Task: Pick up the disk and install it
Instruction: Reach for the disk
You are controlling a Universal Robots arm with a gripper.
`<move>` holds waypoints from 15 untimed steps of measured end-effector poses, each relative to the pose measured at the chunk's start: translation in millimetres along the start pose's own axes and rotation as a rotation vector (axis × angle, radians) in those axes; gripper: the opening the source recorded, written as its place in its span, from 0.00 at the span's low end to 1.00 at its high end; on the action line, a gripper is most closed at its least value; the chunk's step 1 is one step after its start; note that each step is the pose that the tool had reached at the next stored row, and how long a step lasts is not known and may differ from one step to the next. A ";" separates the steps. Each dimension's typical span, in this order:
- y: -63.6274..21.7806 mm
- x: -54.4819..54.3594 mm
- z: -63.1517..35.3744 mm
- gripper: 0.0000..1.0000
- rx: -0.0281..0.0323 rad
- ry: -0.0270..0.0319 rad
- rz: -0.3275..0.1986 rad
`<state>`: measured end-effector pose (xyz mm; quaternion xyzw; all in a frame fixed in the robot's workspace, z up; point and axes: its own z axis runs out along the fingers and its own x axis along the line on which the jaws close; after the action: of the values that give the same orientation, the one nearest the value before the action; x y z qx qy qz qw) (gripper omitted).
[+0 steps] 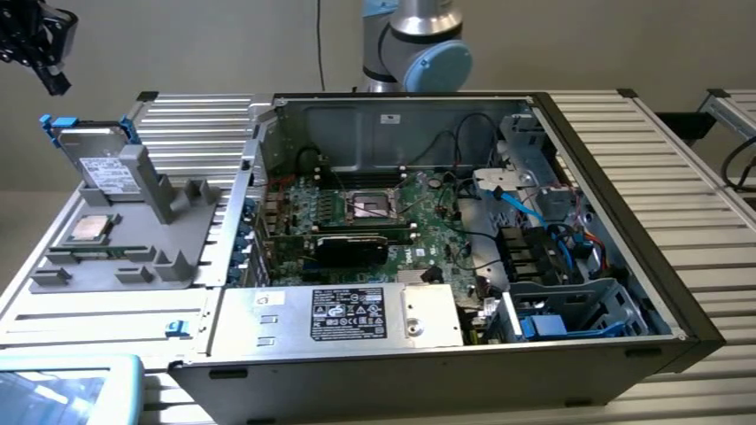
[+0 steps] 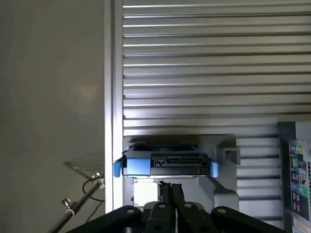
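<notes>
Exterior view, jaws hang high above upright disk [image 1: 97, 152], apparently closed

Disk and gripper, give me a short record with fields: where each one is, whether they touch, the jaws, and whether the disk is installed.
disk: standing upright in the grey holder, blue rails on its edges
gripper: above the disk, holding nothing
contact: none, clear gap between them
jaws: shut
computer case: open, to the exterior view's right of the holder
installed: not yet
</notes>
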<state>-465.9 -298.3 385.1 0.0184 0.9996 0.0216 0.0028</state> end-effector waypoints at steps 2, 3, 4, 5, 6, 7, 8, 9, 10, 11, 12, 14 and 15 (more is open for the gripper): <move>2.8 4.3 0.6 0.11 0.0002 0.0024 0.000; 5.0 6.2 1.0 0.11 0.0001 0.0028 0.000; 7.2 7.7 1.3 0.11 0.0001 0.0036 0.000; 9.1 9.0 1.5 0.11 0.0002 0.0051 0.000; 10.6 10.8 1.8 0.11 0.0003 0.0058 0.000; 11.9 12.8 2.0 0.11 0.0003 0.0061 0.000; 12.6 14.9 2.3 0.11 0.0002 0.0064 0.000; 12.8 16.6 2.4 0.11 0.0003 0.0068 0.000; 13.0 18.5 2.8 0.11 0.0002 0.0068 0.000; 13.2 20.3 3.1 0.11 0.0003 0.0068 0.000; 13.3 21.8 3.4 0.11 0.0003 0.0070 0.000; 13.3 22.3 3.7 0.11 0.0003 0.0084 0.000; 13.3 22.4 3.6 0.11 0.0003 0.0085 0.000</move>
<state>-487.7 -284.0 382.0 0.0184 0.9996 0.0216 -0.0014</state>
